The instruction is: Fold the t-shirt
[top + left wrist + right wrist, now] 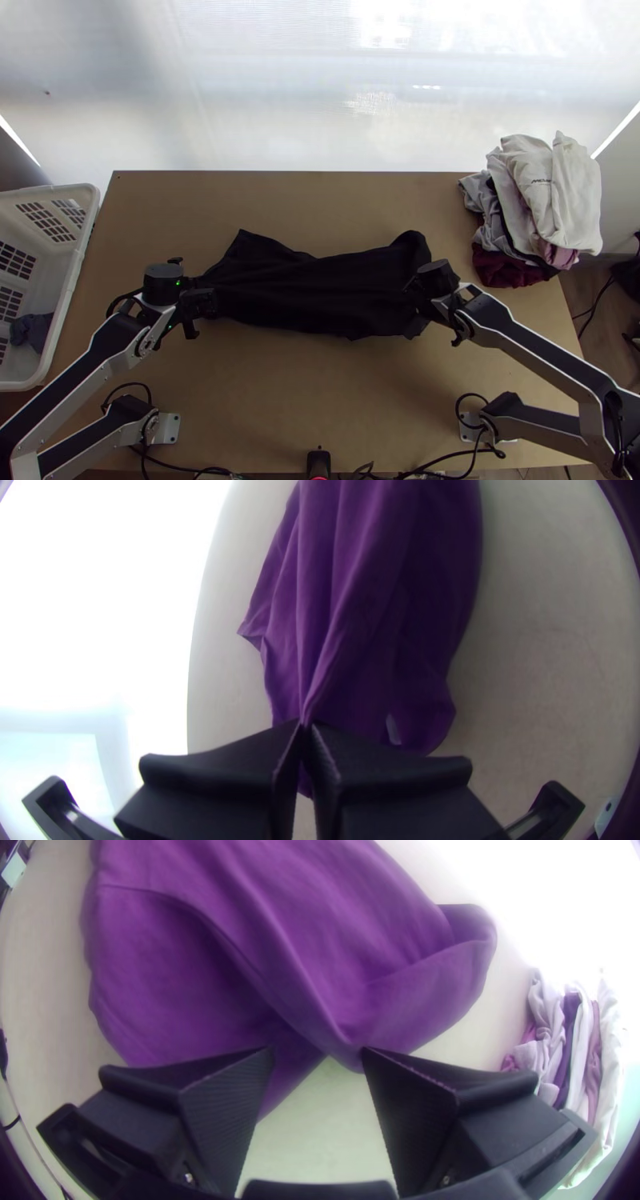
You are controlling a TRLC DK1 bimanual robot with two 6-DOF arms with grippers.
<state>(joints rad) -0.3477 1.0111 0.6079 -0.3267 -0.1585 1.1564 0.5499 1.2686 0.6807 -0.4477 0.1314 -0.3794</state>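
Left tool point(305, 728) had the shirt point(320, 292) pinched at one end, right tool point(317, 1055) gaped by the other. Shirt lay bunched midway between the bench's point(320, 400) left and right edges. Lifting then probably would've skewed it, one end being loose.

Lab-like setup: robot arms point(538, 357) on table point(320, 384) (laundry basket point(74, 276) alongside).
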